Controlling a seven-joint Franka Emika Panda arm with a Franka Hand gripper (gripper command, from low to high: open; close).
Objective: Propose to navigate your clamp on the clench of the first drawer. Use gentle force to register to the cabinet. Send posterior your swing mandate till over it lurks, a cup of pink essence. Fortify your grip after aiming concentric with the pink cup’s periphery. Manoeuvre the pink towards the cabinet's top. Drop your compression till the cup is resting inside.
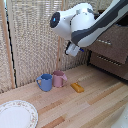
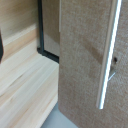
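Note:
My clamp [image 1: 73, 50] hangs from the bulky white arm, in the air to the exterior view's left of the cabinet [image 1: 114, 56], and I cannot tell whether its fingers are open. The pink cup [image 1: 59, 78] stands upright on the wooden table below the clamp, touching or almost touching a blue mug [image 1: 45, 82]. The first drawer [image 1: 116, 37] shows its plain brown front. In the wrist view that front [image 2: 82, 60] fills about the right half of the picture, with the clench [image 2: 107, 55] a slim silver bar across it. A dark gap [image 2: 48, 52] shows beside the front. The fingers are not seen there.
A small orange object [image 1: 77, 87] lies on the table to the exterior view's right of the pink cup. A patterned white plate [image 1: 17, 114] sits at the front left corner. A woven screen [image 1: 30, 40] stands behind the mugs.

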